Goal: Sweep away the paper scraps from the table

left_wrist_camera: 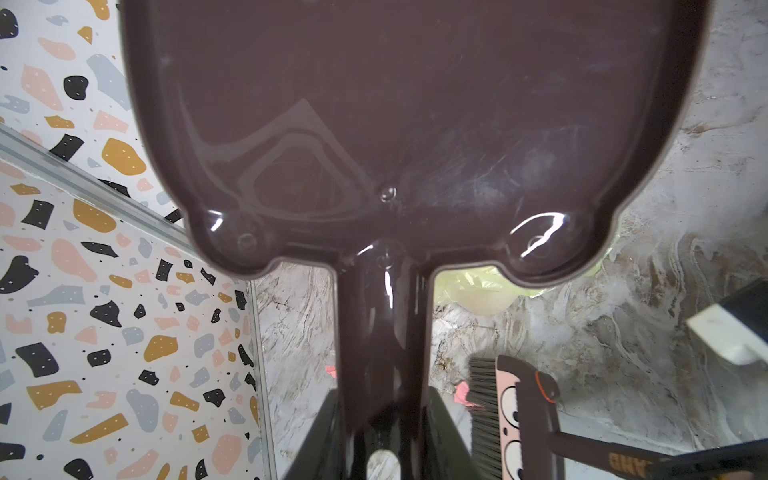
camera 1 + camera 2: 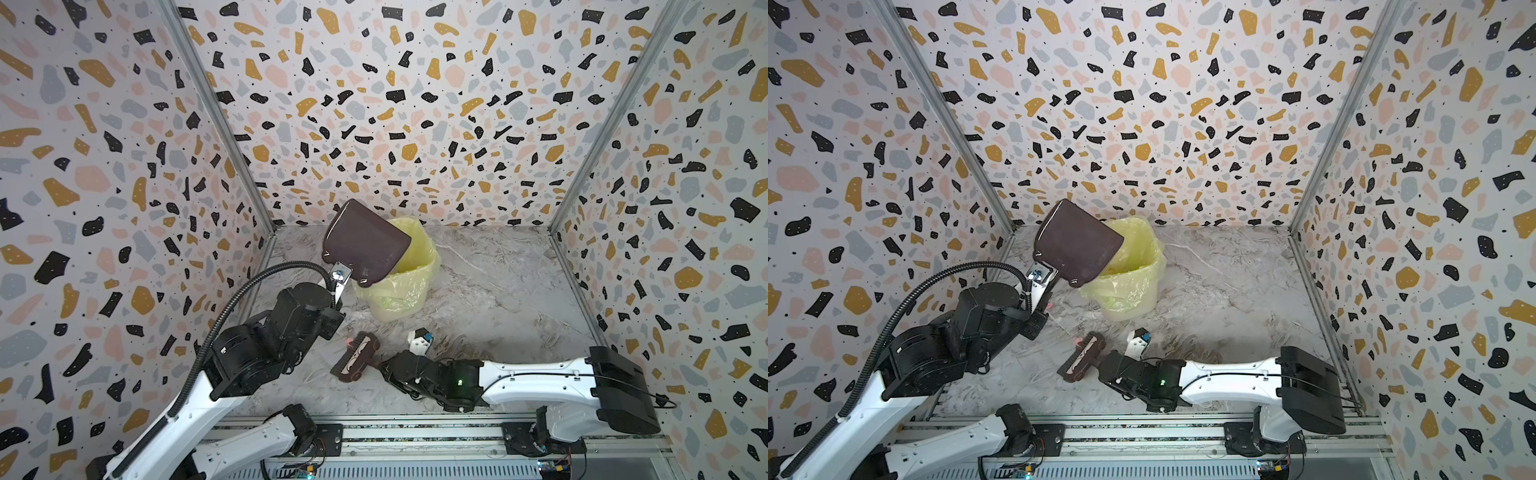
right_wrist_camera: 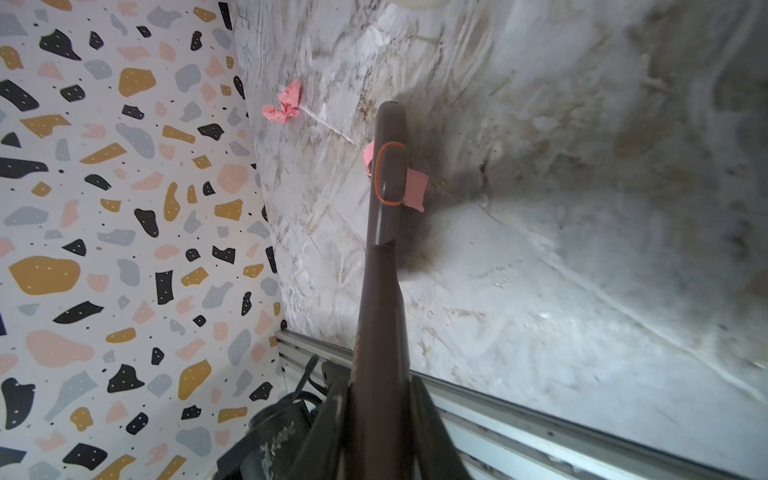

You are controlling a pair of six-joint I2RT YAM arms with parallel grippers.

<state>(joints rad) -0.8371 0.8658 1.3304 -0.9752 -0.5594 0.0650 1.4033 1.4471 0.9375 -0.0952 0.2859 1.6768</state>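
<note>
My left gripper (image 2: 339, 287) (image 1: 384, 440) is shut on the handle of a dark brown dustpan (image 2: 365, 245) (image 2: 1077, 245) (image 1: 415, 124), which is raised and tilted over the yellow-lined bin (image 2: 405, 291) (image 2: 1131, 282). My right gripper (image 2: 386, 368) (image 3: 380, 415) is shut on the handle of a brown brush (image 2: 356, 356) (image 2: 1082, 356) (image 3: 386, 178), whose head rests on the table (image 2: 498, 291). Pink paper scraps lie by the brush head (image 3: 415, 189) (image 1: 462, 392) (image 2: 349, 341). Another pink scrap (image 3: 284, 104) (image 2: 1050, 306) lies nearer the left wall. The pan hides part of the bin's inside.
Terrazzo walls close the table on the left, back and right. A metal rail (image 2: 415, 434) runs along the front edge. A white and black block (image 2: 419, 340) sticks up from the right wrist. Bare marble (image 2: 1225, 282) stretches right of the bin.
</note>
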